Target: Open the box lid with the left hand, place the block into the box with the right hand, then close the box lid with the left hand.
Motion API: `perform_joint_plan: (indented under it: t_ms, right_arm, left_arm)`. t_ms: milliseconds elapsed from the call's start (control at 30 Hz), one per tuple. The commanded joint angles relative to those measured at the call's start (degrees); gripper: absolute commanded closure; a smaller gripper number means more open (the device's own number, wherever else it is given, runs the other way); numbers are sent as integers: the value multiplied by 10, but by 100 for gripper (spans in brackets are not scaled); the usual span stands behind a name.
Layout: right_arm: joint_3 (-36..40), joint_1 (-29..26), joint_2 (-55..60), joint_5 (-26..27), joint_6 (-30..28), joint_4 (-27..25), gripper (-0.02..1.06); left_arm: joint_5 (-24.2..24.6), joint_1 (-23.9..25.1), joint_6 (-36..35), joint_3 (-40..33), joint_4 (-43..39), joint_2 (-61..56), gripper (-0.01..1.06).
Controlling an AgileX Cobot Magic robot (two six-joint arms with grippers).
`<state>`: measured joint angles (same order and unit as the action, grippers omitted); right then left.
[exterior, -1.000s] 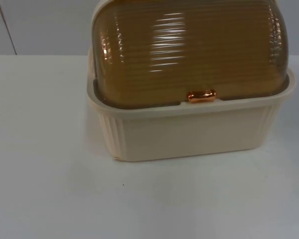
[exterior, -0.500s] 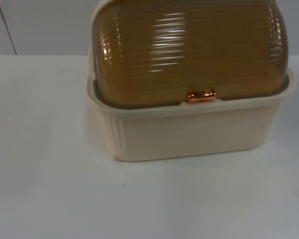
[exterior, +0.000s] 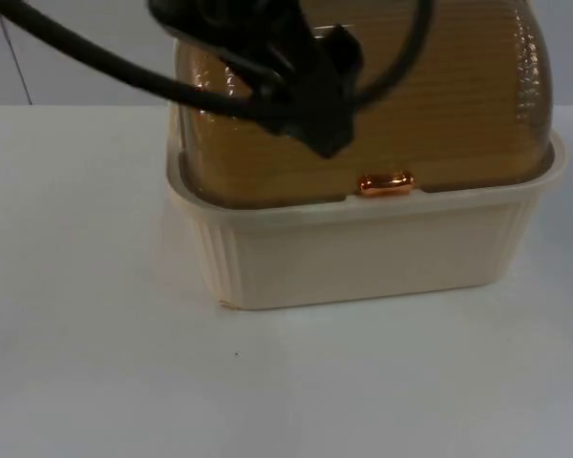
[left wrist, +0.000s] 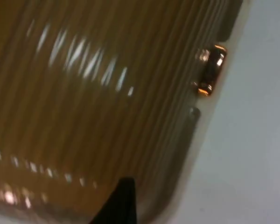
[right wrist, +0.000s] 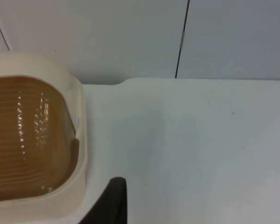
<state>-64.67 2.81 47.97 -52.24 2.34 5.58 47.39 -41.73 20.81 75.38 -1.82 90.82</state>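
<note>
Closed ribbed lid [exterior: 439, 105] blocks box [exterior: 363, 253] from above — white table [exterior: 86, 286] open in front & left.

box lid [exterior: 430, 105] partly behind left gripper [exterior: 327, 143], top cut off

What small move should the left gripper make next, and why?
Probably lower the left gripper toward the copper handle to take hold of it. The amber lid is closed on the cream box, and the gripper hovers above the lid, up and to the picture's left of the handle.
</note>
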Motion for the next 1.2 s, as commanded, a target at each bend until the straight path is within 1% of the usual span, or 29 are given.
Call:
perform_joint_plan:
  t_ms: [0, 67, 100, 167, 200, 267, 300, 367, 433, 467, 533, 567, 600, 633, 667, 733, 767, 800, 867, 933, 967, 1000, 1067, 1133, 1167]
  right_arm:
    - [-4, -2, -2, -6, 0, 3, 3]
    - [-4, -2, -2, -13, 0, 3, 3]
    - [-4, -2, -2, -13, 0, 3, 3]
    - [-4, -2, -2, -13, 0, 3, 3]
    - [-4, -2, -2, -13, 0, 3, 3]
    - [-4, -2, -2, -13, 0, 3, 3]
    - [-4, -2, -2, -13, 0, 3, 3]
    - [-4, -2, -2, -15, 0, 3, 3]
    - [-4, -2, -2, -21, 0, 3, 3]
    - [-4, -2, -2, -21, 0, 3, 3]
    - [-4, -2, -2, -23, 0, 3, 3]
    - [-4, -2, -2, -25, 0, 3, 3]
    - [-4, -2, -2, -26, 0, 3, 3]
    - [-4, -2, -2, -26, 0, 3, 3]
    - [-4, -2, -2, -26, 0, 3, 3]
    - [-4, -2, -2, -27, 0, 3, 3]
    - [-4, -2, -2, -27, 0, 3, 3]
    - [-4, -2, -2, -27, 0, 3, 3]
    - [-4, -2, -2, -27, 0, 3, 3]
    - [-4, -2, -2, -27, 0, 3, 3]
    - [-4, -2, -2, -27, 0, 3, 3]
    - [-4, -2, -2, -27, 0, 3, 3]
    - [-4, -2, -2, -27, -2, 3, 3]
    - [-4, -2, -2, -27, -4, 3, 3]
    - [-4, -2, -2, -27, -4, 3, 3]
  left_arm:
    - [-6, -22, 3, 20, -54, 16, 0]
    - [-29, -64, -8, 25, -136, 34, 0]
    - [-29, -64, -8, 25, -136, 34, 0]
    - [-53, -92, -66, 25, -218, 45, 0]
    - [-62, -104, -107, 25, -259, 49, 0]
    - [-80, -124, -165, 25, -310, 62, 0]
    - [-80, -124, -165, 25, -310, 62, 0]
    - [-103, -139, -176, 16, -338, 72, 0]
    - [-145, -147, -203, -7, -361, 75, 0]
    - [-145, -147, -203, -7, -361, 75, 0]
    - [-182, -150, -232, -37, -393, 75, 0]
    - [-217, -150, -264, -56, -419, 76, 0]
    - [-232, -150, -290, -69, -444, 78, 0]
    - [-232, -150, -290, -69, -444, 78, 0]
    - [-237, -150, -324, -80, -473, 80, 0]
    - [-268, -150, -398, -109, -559, 82, 0]
    - [-273, -150, -449, -124, -620, 82, 0]
    - [-273, -150, -449, -124, -620, 82, 0]
    - [-257, -150, -567, -142, -738, 90, 0]
    - [-232, -150, -643, -153, -831, 99, 0]
    - [-232, -150, -643, -153, -831, 99, 0]
    - [-229, -150, -658, -156, -857, 104, 0]
    - [-218, -150, -684, -156, -881, 111, 0]
    - [-174, -151, -737, -156, -914, 123, 2]
    - [-152, -154, -749, -156, -931, 129, 5]
